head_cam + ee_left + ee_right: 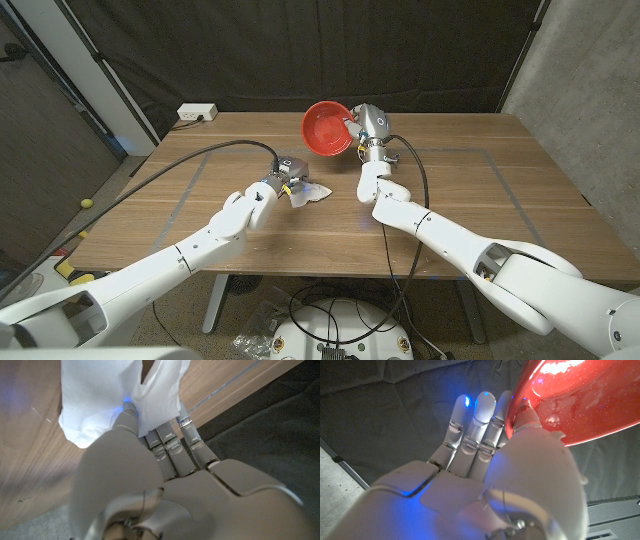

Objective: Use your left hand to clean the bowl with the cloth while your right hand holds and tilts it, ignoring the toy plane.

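1. The right hand (pixel 367 128) holds the red bowl (pixel 327 128) by its rim above the far middle of the wooden table (pixel 480 190), lifted and tilted so that its open inside faces the head camera.
2. In the right wrist view the thumb presses the bowl's glossy outer wall (pixel 570 405) and the nearest finger meets the rim, the others standing clear of the bowl against the dark curtain; the bowl is cut off by the picture's edge there.
3. The left hand (pixel 281 178) grips the white cloth (pixel 309 193) low over the table, left of the bowl and nearer the robot, well apart from it.
4. In the left wrist view the cloth (pixel 100 395) hangs bunched from the closed fingers (pixel 170 442), covering their tips; the top of the cloth is cut off.
5. From the head view I cannot tell whether the cloth's loose end touches the table or hangs just above it.
6. A faint taped rectangle (pixel 470 152) is marked on the tabletop; its far line runs under the right hand.
7. A white power strip (pixel 197 113) lies at the table's far left corner.
8. A black curtain (pixel 300 50) hangs behind the table.
9. Black cables run along both forearms; the left one (pixel 180 165) loops over the table.
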Controlling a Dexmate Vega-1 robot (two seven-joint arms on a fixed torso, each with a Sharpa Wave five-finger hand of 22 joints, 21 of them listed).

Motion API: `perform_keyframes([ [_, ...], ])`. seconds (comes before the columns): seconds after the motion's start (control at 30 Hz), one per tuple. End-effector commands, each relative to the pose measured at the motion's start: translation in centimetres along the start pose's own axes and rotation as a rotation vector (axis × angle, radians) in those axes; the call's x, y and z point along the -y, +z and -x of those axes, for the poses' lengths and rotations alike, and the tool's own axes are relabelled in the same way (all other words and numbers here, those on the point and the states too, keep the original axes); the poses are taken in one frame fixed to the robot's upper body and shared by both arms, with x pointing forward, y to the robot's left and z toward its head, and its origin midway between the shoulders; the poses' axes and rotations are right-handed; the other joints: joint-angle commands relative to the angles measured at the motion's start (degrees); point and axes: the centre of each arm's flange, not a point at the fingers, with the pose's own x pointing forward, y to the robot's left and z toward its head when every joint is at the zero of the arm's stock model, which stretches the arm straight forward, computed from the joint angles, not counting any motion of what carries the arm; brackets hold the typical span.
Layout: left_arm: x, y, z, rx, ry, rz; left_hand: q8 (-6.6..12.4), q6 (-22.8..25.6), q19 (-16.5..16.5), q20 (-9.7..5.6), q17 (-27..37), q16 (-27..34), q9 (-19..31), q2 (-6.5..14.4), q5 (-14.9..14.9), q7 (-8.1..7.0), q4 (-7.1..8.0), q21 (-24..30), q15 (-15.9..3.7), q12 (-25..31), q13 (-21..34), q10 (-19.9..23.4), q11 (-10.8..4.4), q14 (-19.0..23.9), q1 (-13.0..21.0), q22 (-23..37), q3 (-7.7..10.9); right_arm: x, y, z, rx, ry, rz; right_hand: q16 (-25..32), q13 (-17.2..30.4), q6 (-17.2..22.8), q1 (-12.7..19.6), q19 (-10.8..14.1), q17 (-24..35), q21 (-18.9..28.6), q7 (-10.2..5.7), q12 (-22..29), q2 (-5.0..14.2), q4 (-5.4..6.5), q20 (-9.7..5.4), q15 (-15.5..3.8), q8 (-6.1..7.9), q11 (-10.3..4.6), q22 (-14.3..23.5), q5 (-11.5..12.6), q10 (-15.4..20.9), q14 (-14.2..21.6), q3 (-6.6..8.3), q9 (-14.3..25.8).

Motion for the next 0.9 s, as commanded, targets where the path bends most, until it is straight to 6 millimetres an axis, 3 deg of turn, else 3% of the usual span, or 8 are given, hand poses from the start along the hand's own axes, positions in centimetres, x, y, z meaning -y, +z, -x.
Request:
perform_keyframes([
  [0.03, -1.1, -1.1, 1.8, -0.049, 0.227, 0.071, -1.43, -2.24, -1.90, 0.10, 0.96, -1.13, 0.46, 1.66, 0.28, 0.20, 2.08, 0.73, -0.82, 0.02, 1.28, -1.12, -0.08, -2.02, -2.50, 0.02, -0.25, 0.5, -1.0, 0.0, -0.055, 0.005, -0.081, -0.04, 0.15, 0.49, 1.33, -0.20, 0.23, 0.07, -0.12, -0.21, 0.86, 0.05, -8.02, -1.14, -0.14, 0.20, 0.21, 0.43, 0.58, 1.03, -0.19, 0.16],
  [0.17, -1.4, -1.5, 2.6, -0.080, 0.338, 0.114, -1.57, -2.22, -1.85, -0.03, 1.46, -1.20, 0.62, 2.18, 0.71, 0.74, 2.41, 1.10, -1.07, 0.75, 1.84, -0.31, -0.61, -1.43, -2.49, -0.12, 0.08, 0.9, -1.9, 0.0, -0.098, 0.014, -0.151, -0.53, 0.23, 0.54, 1.32, -0.24, -0.04, 0.03, -0.19, -0.32, 0.87, 0.07, -8.00, -1.14, -0.21, 0.25, 0.20, 0.45, 0.54, 0.62, -0.23, 0.11],
  [0.2, -1.5, -1.6, 2.9, -0.091, 0.373, 0.128, -1.46, -2.16, -1.88, -0.08, 1.74, -1.35, 1.01, 2.16, 0.95, 1.00, 2.39, 1.32, -1.02, 1.44, 2.29, 0.45, -1.37, -1.18, -2.26, -0.19, 0.28, 1.0, -2.2, 0.0, -0.106, 0.012, -0.160, -0.42, 0.43, 0.57, 1.34, -0.22, 0.07, -0.04, -0.31, -0.25, 0.89, 0.07, -7.98, -1.15, -0.25, 0.23, 0.16, 0.47, 0.55, 0.86, -0.23, 0.07],
  [0.43, -2.2, -2.7, 4.4, -0.149, 0.571, 0.191, -1.08, -1.41, -2.05, -0.07, 2.71, -1.28, 1.73, 1.95, 1.57, 1.60, 2.27, 1.85, -1.10, 2.83, 3.57, 1.09, -1.22, 0.28, -1.62, -0.32, 0.72, 1.7, -3.5, 0.1, -0.163, 0.020, -0.255, -0.80, 0.78, 0.57, 1.40, -0.47, 0.06, -0.04, -0.11, -0.42, 0.93, 0.08, -8.03, -1.15, -0.22, 0.28, 0.24, 0.50, 0.49, 0.76, -0.33, 0.37],
  [0.9, -2.7, -3.7, 5.9, -0.139, 0.779, 0.300, -0.84, -1.02, -2.51, -0.24, 3.82, -1.66, 2.39, 1.61, 2.13, 1.78, 2.40, 2.40, -1.06, 3.99, 5.03, 1.12, -1.33, 0.41, -1.37, -0.35, 0.89, 2.3, -6.6, -0.1, -0.263, 0.052, -0.419, -1.43, 1.38, 0.10, 1.48, -1.22, -0.11, -0.01, -0.22, -0.77, 1.18, 0.18, -8.09, -1.18, -0.49, 0.18, 0.39, 0.48, 0.21, 0.60, -0.57, 0.66],
])
